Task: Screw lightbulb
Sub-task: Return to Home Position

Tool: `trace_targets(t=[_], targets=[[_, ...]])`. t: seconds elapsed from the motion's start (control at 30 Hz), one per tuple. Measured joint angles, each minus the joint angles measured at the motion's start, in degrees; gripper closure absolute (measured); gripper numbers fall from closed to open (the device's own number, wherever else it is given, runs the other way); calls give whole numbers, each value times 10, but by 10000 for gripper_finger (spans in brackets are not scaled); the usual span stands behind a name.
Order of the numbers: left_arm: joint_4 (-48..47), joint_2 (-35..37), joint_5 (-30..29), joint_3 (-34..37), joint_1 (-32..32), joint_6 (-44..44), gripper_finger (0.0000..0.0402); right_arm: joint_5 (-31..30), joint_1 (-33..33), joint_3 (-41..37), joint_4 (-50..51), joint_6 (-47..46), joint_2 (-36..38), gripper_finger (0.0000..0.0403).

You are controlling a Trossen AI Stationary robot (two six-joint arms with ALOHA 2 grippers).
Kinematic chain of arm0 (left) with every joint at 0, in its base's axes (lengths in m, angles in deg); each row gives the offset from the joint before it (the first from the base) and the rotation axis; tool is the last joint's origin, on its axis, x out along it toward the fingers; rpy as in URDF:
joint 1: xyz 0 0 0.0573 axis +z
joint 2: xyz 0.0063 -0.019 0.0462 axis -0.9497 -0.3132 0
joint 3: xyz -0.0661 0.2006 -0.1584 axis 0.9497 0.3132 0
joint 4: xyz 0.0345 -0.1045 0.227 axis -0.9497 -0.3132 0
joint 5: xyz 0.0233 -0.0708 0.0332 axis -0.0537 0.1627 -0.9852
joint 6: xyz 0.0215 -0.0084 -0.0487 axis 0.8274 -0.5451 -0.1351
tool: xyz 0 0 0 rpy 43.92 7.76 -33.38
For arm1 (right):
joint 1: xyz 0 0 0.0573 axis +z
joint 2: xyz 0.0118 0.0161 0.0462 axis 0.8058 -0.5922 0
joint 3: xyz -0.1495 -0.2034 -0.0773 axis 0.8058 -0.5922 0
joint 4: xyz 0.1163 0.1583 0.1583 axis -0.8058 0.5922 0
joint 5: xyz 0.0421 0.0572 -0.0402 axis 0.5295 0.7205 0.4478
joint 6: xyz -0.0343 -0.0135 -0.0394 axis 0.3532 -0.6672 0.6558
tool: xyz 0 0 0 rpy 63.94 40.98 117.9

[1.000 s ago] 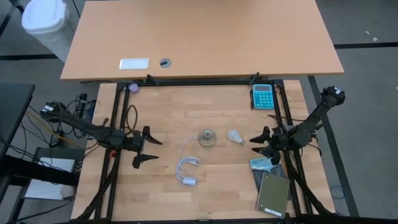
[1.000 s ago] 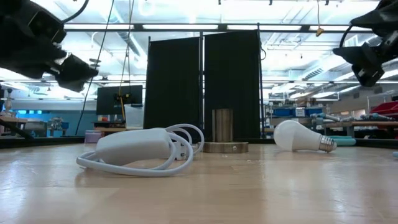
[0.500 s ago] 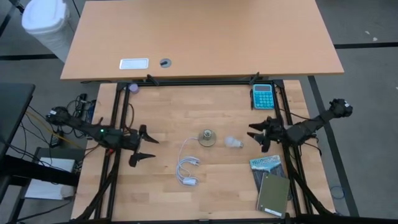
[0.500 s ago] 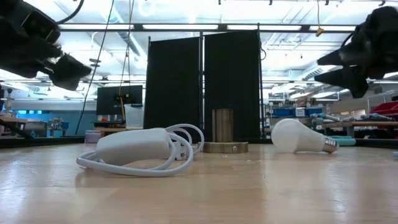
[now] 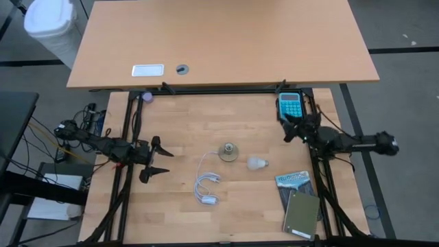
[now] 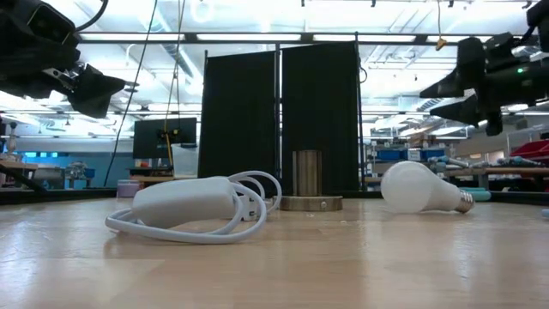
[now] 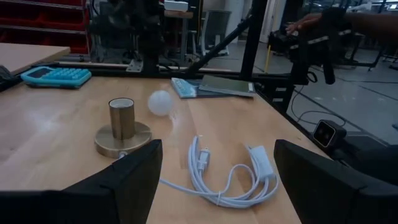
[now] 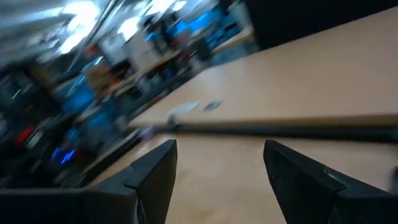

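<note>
- Down at the middle of the light wooden surface we find the small white frosted lightbulb lying on its side. It is out of its holder, with its screw end turned away from the brass-coloured round socket base just beside it.
- We see the left hand hovering over the left side of the surface. Its fingers are spread wide with nothing between them, and they point toward the socket.
- We spot the right hand up off the surface near the far right corner, close to the turquoise calculator. Its fingers are also parted and empty.
- We note the coiled white cord lying on the near side of the socket.
- We also have an olive notebook sitting at the near right.
</note>
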Motion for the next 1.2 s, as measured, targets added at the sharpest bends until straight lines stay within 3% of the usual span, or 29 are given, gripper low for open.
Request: trace_targets(t=[0.23, 0.47, 0.67, 1.2], targets=[[-1, 0, 0, 0, 0, 0, 87, -9, -148, 0, -19, 1, 40, 161], [-2, 24, 0, 0, 0, 0, 87, -8, -218, 0, -20, 1, 41, 161], [-2, 67, 0, 0, 0, 0, 87, -8, -229, 0, -20, 1, 41, 161], [0, 66, 0, 0, 0, 0, 87, -5, -191, 0, -22, 0, 40, 161]])
